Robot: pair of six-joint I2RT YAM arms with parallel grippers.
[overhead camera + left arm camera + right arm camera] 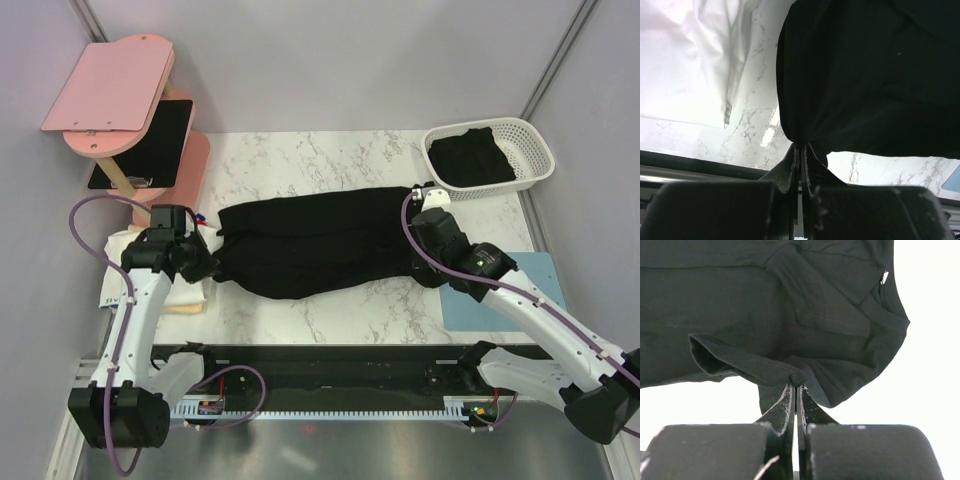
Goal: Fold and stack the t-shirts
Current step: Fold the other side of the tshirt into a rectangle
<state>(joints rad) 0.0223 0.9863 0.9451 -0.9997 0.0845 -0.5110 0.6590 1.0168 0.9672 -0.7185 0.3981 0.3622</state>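
T-shirt (315, 245), black, lies stretched left to right across the middle of the marble surface (330, 160). A pink stand (110, 90) rises at the far left corner. A blue mat (535, 285) lies at the right edge, under the right arm. A white basket (535, 150) at the far right holds a second t-shirt (470, 158). White cloth (118, 248) lies beneath the left arm. The left hand (800, 146) is clenched on the shirt's left end; the right hand (796, 386) pinches a fold at its right end.

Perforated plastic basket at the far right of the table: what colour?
White. The perforated plastic basket shows best in the top external view.
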